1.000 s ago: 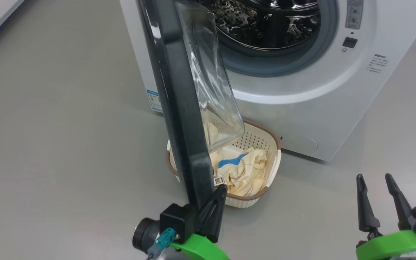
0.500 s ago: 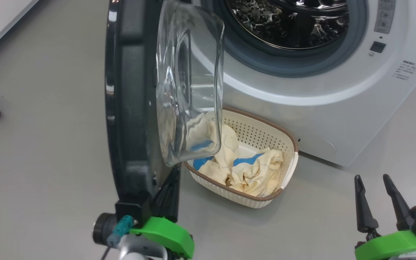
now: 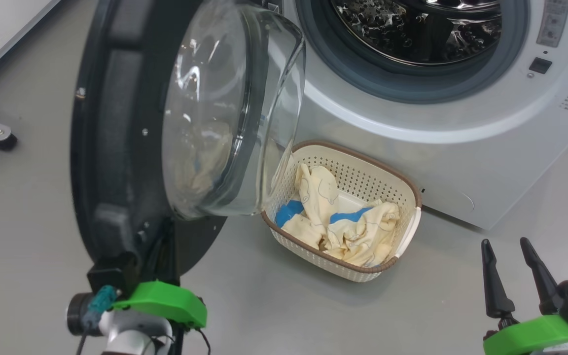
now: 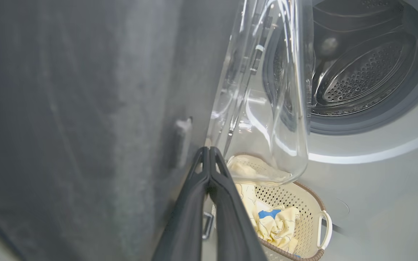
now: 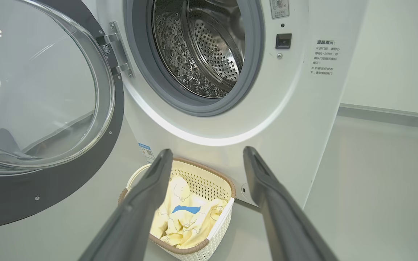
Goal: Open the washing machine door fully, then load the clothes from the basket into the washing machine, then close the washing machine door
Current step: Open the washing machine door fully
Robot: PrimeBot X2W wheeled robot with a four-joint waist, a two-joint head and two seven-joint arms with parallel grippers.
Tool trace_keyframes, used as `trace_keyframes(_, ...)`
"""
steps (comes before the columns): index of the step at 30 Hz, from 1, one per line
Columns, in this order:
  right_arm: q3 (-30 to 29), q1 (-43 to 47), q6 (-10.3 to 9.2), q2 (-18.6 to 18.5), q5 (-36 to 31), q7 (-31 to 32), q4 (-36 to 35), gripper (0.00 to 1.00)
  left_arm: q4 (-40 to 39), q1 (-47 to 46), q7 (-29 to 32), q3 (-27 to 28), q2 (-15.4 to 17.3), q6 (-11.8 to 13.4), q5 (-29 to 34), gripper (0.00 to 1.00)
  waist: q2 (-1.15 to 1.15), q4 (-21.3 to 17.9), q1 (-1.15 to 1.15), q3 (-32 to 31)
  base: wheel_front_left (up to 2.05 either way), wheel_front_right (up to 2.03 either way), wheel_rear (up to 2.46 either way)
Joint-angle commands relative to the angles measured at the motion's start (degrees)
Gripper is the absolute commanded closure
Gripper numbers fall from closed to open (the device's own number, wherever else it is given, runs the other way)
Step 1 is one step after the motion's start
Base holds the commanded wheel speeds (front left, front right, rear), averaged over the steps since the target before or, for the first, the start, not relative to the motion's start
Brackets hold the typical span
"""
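The head view's far edge cuts off the top of the washing machine (image 3: pixel 412 148) and the upper part of its drum (image 3: pixel 412 29). The washing machine door (image 3: pixel 106 148) hides the left end of the basket (image 3: pixel 358 170), and the clothes (image 3: pixel 363 231) there appear as a warped smear through the glass. Close beside the left tool (image 4: pixel 209 152), the door's rim is a grey blur. The machine's printed notice (image 5: pixel 324 58) is too small to read.

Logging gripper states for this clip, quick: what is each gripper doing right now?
Left gripper: shut, nothing between its fingers, tips beside the washing machine door.
Right gripper: open, holding nothing.
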Motion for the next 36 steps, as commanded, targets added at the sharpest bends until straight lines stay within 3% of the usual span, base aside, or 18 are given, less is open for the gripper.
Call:
trace_keyframes(1, 1.42, -2.20, -0.16, -1.80, 0.48, -0.55, -1.58, 0.00, -0.18, -2.46, -1.07, 4.07, 1.61, 6.77, -0.60, 1.00, 0.00, -0.06, 0.00, 0.20, 0.00, 0.00, 0.00)
trace_keyframes(15, 2.01, -1.98, -0.16, -3.80, 0.58, -0.55, -1.11, 0.00, 15.12, -12.51, -6.46, 14.24, 2.82, 6.83, -2.86, 1.00, 0.00, -0.41, 0.00, 1.44, 0.00, 0.00, 0.00)
trace_keyframes(22, 2.03, -1.95, -0.16, -4.80, 0.65, -0.55, -1.14, 0.00, 18.81, -16.73, -6.79, 21.89, 3.02, 6.73, -1.77, 1.00, 0.00, -1.46, 0.00, 2.66, 0.00, 0.00, 0.00)
trace_keyframes(27, 2.44, -2.21, -0.16, -5.29, 0.80, -0.55, -0.98, 0.00, 21.58, -18.81, -6.80, 26.89, 3.08, 5.50, 0.46, 1.00, 0.00, -2.43, 0.00, 3.17, 0.00, 0.00, 0.00)
trace_keyframes(36, 2.66, -2.69, -0.16, -5.35, 1.09, -0.55, -0.36, 0.00, 27.85, -21.99, -6.81, 31.19, 4.59, 2.35, 5.92, 1.00, 0.00, -4.43, 0.00, 3.01, 0.00, 0.00, 0.00)
